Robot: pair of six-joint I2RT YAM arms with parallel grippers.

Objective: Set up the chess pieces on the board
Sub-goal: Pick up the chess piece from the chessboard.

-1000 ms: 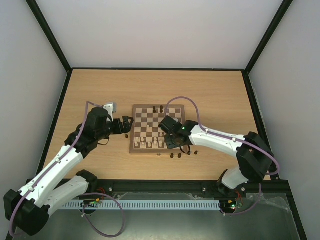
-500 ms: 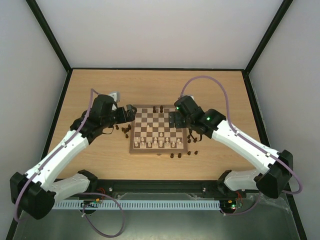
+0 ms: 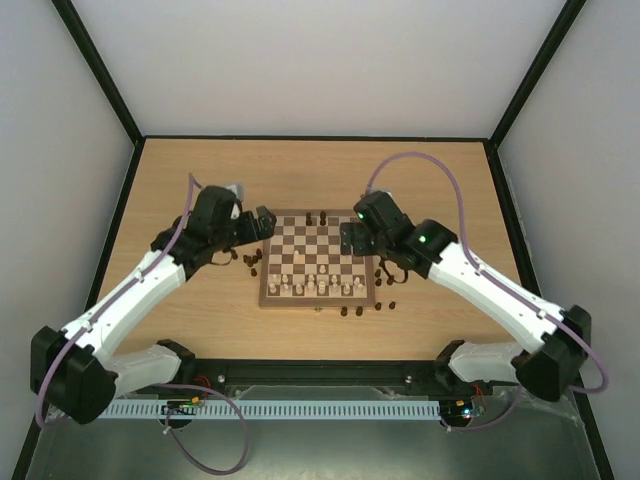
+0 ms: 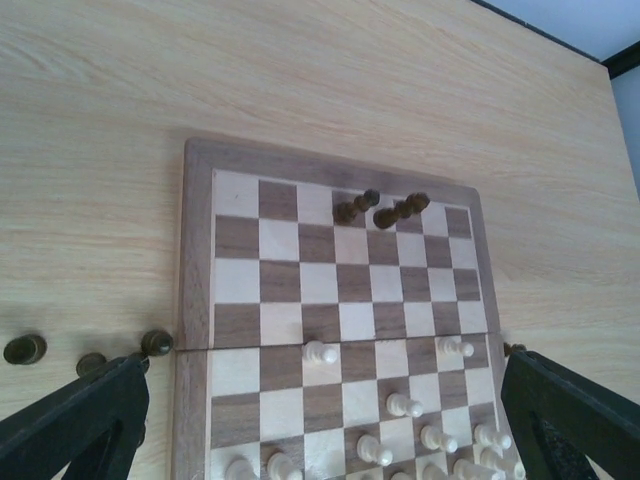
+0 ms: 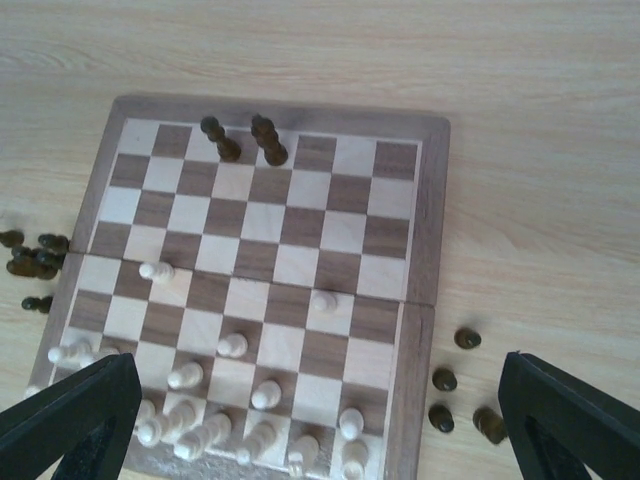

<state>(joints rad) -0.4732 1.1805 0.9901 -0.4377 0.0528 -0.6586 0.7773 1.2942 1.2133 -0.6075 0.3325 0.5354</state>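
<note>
The board lies mid-table, also seen as the board and the board. Two or three dark chess pieces stand on its far row: chess pieces, chess pieces. More dark pieces lie loose on the table left and right of the board. My left gripper hovers open over the far left corner. Above the right edge, my right gripper is open and empty.
Cream chessmen crowd the board's near rows. Loose dark pieces lie by the board's front edge, and others on the table beside it. Black frame rails edge the table.
My right gripper has risen from low over the board's near right squares, opened, and moved back to the right edge. My left arm has swung farther toward the board's far left corner.
</note>
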